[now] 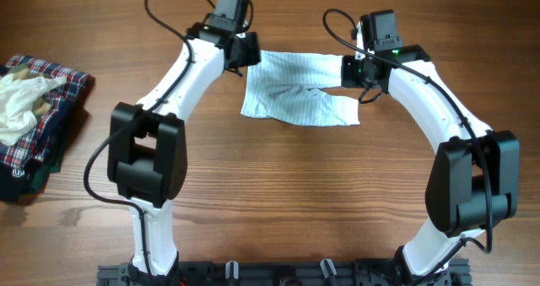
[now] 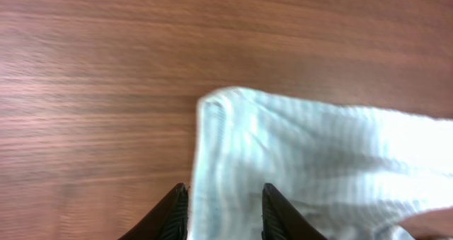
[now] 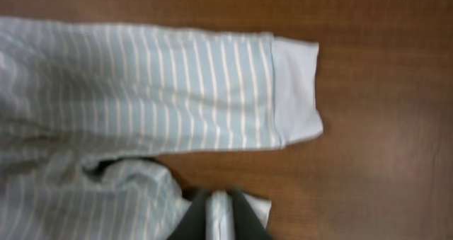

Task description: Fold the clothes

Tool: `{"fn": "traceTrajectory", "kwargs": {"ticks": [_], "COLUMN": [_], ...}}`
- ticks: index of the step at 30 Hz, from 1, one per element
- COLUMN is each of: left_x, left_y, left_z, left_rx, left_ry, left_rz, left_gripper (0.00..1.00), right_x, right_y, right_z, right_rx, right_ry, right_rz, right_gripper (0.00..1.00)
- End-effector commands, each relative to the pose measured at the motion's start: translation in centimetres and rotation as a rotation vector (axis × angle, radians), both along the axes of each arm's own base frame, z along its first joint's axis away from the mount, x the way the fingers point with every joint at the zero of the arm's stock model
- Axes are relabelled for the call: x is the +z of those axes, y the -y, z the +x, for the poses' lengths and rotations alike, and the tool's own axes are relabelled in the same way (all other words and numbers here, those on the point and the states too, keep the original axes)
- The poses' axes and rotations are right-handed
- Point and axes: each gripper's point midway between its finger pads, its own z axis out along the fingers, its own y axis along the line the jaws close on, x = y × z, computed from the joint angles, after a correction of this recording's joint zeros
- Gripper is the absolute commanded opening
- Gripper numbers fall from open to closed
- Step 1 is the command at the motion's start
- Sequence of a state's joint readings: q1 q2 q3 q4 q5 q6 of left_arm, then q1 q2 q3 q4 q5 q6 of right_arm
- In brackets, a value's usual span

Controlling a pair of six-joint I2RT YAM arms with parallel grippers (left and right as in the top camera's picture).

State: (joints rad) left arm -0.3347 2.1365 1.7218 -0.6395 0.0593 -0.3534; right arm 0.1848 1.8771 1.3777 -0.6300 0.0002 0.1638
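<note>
Nearest the robot, the table (image 1: 278, 202) shows only wood between the two arm bases. I judge this is the room a fold would be drawn into.

Farther out, at the left edge, sits a pile (image 1: 38, 109) of clothes, plaid cloth with something white crumpled on top. It is stacked rather than loose, so it reads as work already done, and it lies well apart from both arms.

The garment (image 1: 295, 96), pale with thin stripes, lies spread toward the middle of the far edge. It is mostly flat, with a wrinkle across its centre.

The right gripper (image 3: 219, 201) is at the garment's right side, its jaws nearly closed above the striped cloth, which shows as a narrow strip between them. Just beyond, a sleeve or leg lies flat and ends in a plain cuff (image 3: 296, 91); I cannot tell which it is. Pinching there would probably give this arm an end to lift and carry over.

Farthest out, the left gripper (image 2: 225, 192) is well above the garment's far-left corner. Its jaws stand apart, over the left edge, with cloth below them that does not look pinched. That placement suits closing on the matching corner, so that both ends rise together. By my reading the fold itself is not yet begun.
</note>
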Motion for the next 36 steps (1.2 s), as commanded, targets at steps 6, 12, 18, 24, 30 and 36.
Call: {"fn": "traceTrajectory", "kwargs": {"ticks": [6, 12, 18, 24, 30, 36], "left_x": [-0.6, -0.8, -1.0, -1.0, -1.2, -1.2], "left_y": [3.4, 3.2, 2.7, 2.5, 2.3, 2.2], "left_z": [-1.3, -1.6, -1.6, -1.5, -1.8, -1.7], "left_rx": [-0.083, -0.083, -0.069, -0.065, -0.061, -0.059], "left_ry": [-0.025, -0.039, -0.044, -0.041, -0.053, -0.053], "left_rz": [-0.030, -0.025, -0.003, 0.003, 0.015, 0.015], "left_gripper": [0.35, 0.39, 0.41, 0.41, 0.41, 0.42], "right_x": [-2.4, -4.9, -8.7, -10.3, -10.0, -10.0], "right_y": [0.7, 0.8, 0.7, 2.5, 5.8, 6.0], "right_z": [-4.0, -4.9, -5.1, -4.8, -4.1, -3.9], "right_rx": [-0.024, -0.043, -0.038, -0.052, -0.134, -0.143], "right_ry": [-0.152, -0.165, -0.224, -0.224, -0.200, -0.196], "right_rz": [-0.007, -0.001, -0.004, -0.115, -0.174, -0.159], "right_gripper": [0.04, 0.04, 0.04, 0.05, 0.04, 0.17]}}
